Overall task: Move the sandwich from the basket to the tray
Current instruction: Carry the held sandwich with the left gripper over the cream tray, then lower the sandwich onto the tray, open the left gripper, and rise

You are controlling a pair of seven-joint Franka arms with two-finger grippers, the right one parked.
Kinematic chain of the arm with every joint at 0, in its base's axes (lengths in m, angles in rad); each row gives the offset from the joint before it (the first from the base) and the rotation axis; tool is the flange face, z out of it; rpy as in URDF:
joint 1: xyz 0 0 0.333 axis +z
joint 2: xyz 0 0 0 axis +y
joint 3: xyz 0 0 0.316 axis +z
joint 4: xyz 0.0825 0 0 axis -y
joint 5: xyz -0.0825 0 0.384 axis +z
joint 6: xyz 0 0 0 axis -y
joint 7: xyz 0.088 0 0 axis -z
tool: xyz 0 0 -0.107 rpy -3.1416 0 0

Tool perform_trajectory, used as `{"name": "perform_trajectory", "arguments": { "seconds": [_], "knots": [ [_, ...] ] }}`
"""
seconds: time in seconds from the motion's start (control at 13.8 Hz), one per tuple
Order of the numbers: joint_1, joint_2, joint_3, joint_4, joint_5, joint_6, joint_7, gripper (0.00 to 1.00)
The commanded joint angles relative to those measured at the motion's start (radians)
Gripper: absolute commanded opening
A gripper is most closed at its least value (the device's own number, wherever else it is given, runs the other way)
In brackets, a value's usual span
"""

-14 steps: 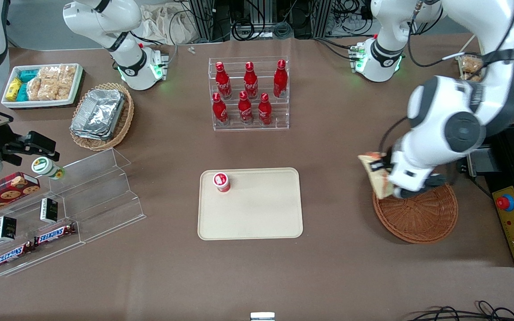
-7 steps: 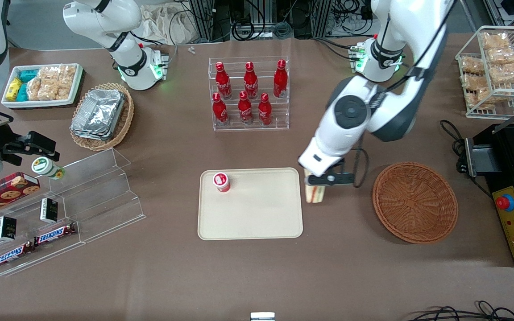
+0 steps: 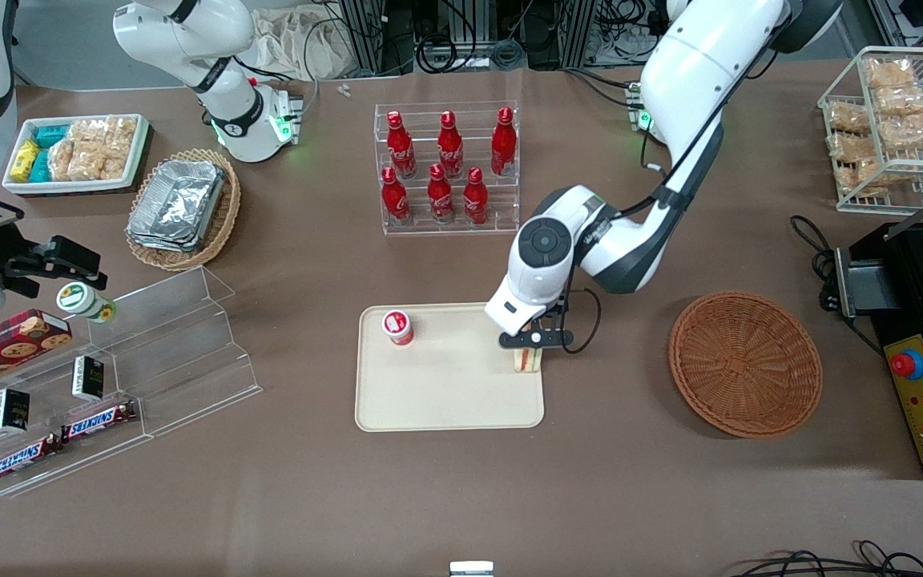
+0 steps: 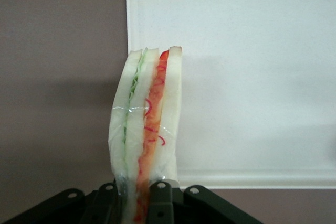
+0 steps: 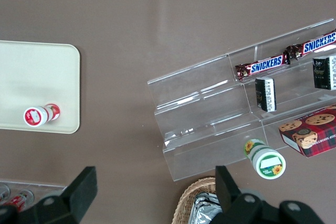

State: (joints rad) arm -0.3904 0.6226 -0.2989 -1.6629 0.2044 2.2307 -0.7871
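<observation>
One gripper [image 3: 531, 350] has carried the sandwich [image 3: 527, 361] from beside the tray [image 3: 445, 401] to above it.

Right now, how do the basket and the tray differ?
The basket is round, reddish-brown wicker; the tray is flat, cream, rectangular plastic. The basket holds nothing; the tray carries a small red-and-white bottle, and the end effector holds the sandwich over its edge nearest the basket. Both rest on the brown table.

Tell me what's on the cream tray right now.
A small red-and-white container stands on the tray. The gripper, shut on the sandwich, holds it over the tray's edge nearest the basket. Whether the sandwich touches the tray cannot be seen.
</observation>
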Motion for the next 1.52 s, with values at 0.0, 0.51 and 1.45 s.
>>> {"name": "perform_trajectory", "arguments": {
  "seconds": [0.0, 0.51, 1.45],
  "knots": [
    [-0.007, 0.028, 0.003, 0.032, 0.049, 0.024, -0.02, 0.0],
    [-0.024, 0.049, 0.004, 0.023, 0.067, 0.079, -0.033, 0.99],
    [0.169, -0.401, 0.003, 0.084, -0.158, -0.532, 0.204, 1.0]
  ]
}}
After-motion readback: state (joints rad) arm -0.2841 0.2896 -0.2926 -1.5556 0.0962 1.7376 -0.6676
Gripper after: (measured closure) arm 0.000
